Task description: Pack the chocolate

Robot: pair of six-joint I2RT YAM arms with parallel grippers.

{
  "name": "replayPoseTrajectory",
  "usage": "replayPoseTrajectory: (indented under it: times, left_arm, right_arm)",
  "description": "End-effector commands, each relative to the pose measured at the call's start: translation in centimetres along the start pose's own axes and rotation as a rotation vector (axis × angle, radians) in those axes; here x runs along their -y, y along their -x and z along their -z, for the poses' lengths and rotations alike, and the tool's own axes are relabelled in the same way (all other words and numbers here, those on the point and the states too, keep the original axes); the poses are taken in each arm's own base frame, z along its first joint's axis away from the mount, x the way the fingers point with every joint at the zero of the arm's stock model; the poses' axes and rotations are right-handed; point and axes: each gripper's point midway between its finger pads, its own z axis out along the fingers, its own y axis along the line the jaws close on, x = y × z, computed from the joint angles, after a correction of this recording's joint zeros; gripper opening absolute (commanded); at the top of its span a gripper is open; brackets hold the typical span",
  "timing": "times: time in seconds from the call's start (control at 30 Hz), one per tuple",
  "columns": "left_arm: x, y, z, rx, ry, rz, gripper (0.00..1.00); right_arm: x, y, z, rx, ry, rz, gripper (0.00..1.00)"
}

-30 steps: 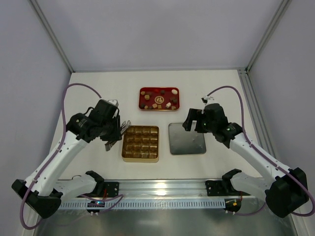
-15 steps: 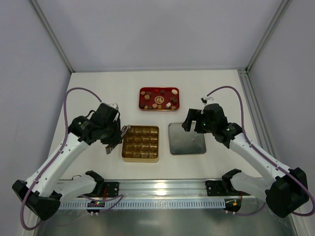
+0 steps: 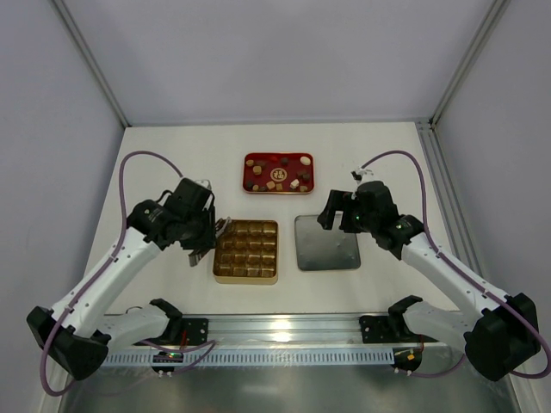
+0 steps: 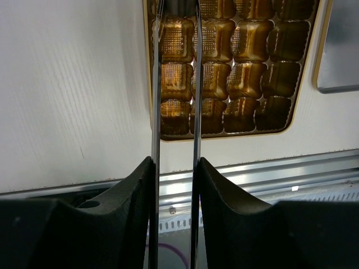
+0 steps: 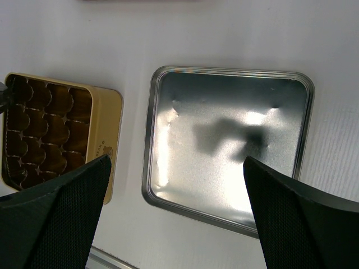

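Chocolate [image 3: 277,175] lies as a scatter of tiny round and square bites, dark brown, light brown and cream-white, on the red tray [image 3: 250,160] at the far middle of the table. The gold box [image 3: 246,250] sits nearer the arms, and its gridded cells that show in the left wrist view hold no piece save a dark one at the top edge of the view.

Every piece seen, save the dark one between the left gripper's blades, is well apart from both sets of jaws. The left gripper [image 3: 215,232] hangs at the box's left edge. In its wrist view, the two thin blades of the left gripper [image 4: 178,8] run parallel with a narrow gap over the leftmost column of the box [image 4: 247,61]. Their tips are cut off by the frame, so whether they pinch anything cannot be told. The right gripper [image 3: 331,215] hovers over the silver lid [image 3: 327,243] beside the box – its fingers [image 5: 61,207] spread wide with nothing between them, the lid [image 5: 224,140] bare below.

Compared with a second ago, the left arm has barely moved – its fingers were already at the box's left edge. The right arm and the pieces on the tray have not shifted.
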Motion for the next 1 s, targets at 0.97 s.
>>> replayPoseTrajectory:
  times: [0.97]
  left_arm:
    - [2.0, 3.9, 1.8, 0.093, -0.043, -0.019, 0.43]
  right_arm:
    - [-1.2, 1.2, 0.7, 0.053, 0.045, -0.005, 1.00]
